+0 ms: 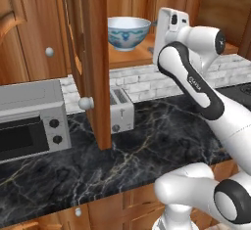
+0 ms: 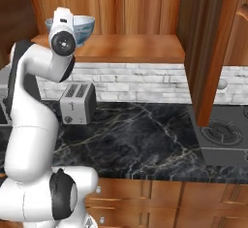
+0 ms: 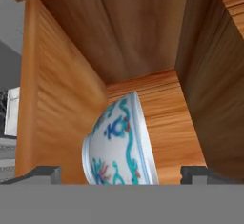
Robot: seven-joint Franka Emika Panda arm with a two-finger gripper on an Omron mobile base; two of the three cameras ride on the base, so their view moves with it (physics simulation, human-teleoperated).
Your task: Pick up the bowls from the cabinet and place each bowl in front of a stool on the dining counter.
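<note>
A white bowl [image 1: 128, 32] with a blue floral pattern stands on the plank shelf of the open wooden cabinet [image 1: 135, 57]. My hand is raised to shelf height, just right of the bowl in the left base view. In the right base view the hand covers part of the bowl [image 2: 86, 28]. The hand view is rolled sideways, so the bowl [image 3: 119, 142] looks tipped on its side there. In it my gripper [image 3: 121, 174] is open, one fingertip on either side of the bowl, nothing held. The stool and the dining counter are out of view.
The cabinet door [image 1: 95, 57] hangs open over the counter, its white knob [image 1: 86, 103] facing me. Below the shelf a silver toaster [image 1: 121, 109] and a toaster oven [image 1: 29, 119] stand on the black marble counter [image 1: 162, 141]. A stove [image 2: 223, 135] lies at the right.
</note>
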